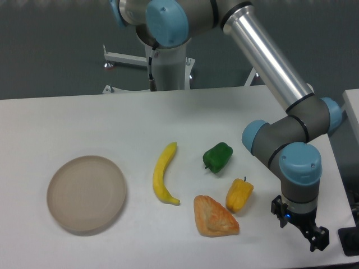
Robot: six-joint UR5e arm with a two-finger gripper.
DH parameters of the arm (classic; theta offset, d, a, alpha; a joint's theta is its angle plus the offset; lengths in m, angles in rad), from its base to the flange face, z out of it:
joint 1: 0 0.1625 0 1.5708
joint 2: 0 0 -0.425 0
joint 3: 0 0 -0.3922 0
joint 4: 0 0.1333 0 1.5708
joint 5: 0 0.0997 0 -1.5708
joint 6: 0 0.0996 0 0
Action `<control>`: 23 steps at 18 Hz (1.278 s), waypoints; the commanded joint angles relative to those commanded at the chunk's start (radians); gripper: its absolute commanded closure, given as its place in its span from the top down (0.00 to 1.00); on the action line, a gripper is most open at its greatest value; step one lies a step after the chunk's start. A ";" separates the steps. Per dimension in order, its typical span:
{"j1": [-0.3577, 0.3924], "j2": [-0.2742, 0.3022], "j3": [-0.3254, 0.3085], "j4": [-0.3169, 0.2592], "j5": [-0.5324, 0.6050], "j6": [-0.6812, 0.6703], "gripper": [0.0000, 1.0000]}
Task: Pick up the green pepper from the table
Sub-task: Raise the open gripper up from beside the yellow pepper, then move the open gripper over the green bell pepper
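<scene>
Arm: I've got the arm (269,61) reaching from the back of the table down to the front right corner, wrist pointing down near the table's front edge.

Gripper: my gripper (305,230) is up above the table at the front right, well apart from everything I care about. It's dark and small in my view, but I can tell the fingers are apart. Nothing looks to be held in it.

Green pepper: the green pepper (217,157) is lying on the table right of center, glossy and lumpy. It's off to the left of the gripper and farther back, not touching anything.

Yellow pepper: a yellow pepper (239,194) sits just in front of the green one and a bit right, between it and the gripper, stem up.

Pastry: a golden-brown pastry (214,216) is right beside the yellow pepper on its left, close enough that I can't tell if they touch.

Banana: a banana (164,174) lies left of the green pepper, running roughly front to back with a slight curve.

Plate: a round beige plate (61,185) is way over on the left side.

Table: the table (84,123) is white and flat, dark wall behind it.
</scene>
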 joint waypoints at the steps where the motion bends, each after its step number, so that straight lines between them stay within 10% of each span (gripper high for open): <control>1: -0.002 -0.002 0.008 0.000 0.000 -0.003 1.00; 8: -0.003 0.029 -0.034 -0.017 -0.005 0.000 1.00; 23: 0.117 0.365 -0.498 -0.130 -0.190 -0.008 1.00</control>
